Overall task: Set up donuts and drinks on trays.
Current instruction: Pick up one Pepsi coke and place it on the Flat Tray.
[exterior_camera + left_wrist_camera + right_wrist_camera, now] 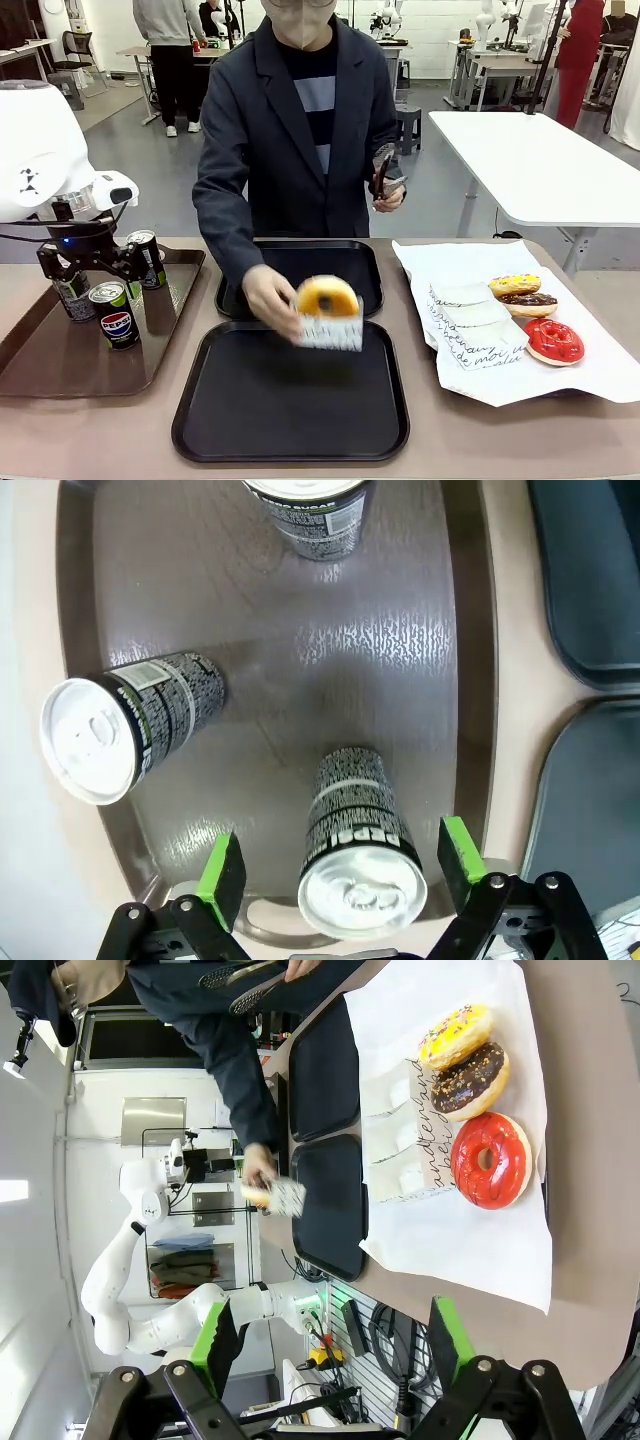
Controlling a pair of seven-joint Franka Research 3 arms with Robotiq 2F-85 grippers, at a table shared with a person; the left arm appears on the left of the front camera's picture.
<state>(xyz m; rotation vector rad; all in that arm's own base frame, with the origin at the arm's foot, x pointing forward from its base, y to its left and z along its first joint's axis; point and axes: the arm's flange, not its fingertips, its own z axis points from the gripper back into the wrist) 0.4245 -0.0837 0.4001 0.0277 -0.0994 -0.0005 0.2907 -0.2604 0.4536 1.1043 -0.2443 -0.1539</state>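
Three black drinks cans stand on a brown tray (40,350): a Pepsi can (118,318) and two others (148,258) (72,292). My left gripper (88,266) hovers over them, open. In the left wrist view its fingers (222,875) straddle a Pepsi-lettered can (360,850) without touching it. The person's hand holds a golden-brown donut (327,297) in a printed paper sleeve above the near black tray (290,400). A second black tray (300,262) lies behind it. Yellow (514,284), chocolate (528,301) and red (553,341) donuts rest on white paper. My right gripper (330,1340) is open, holding nothing.
Spare printed paper sleeves (470,322) lie on the white paper (600,370) beside the donuts. The person's other hand holds tongs (382,178) at chest height. A white table (540,160) stands behind on the right.
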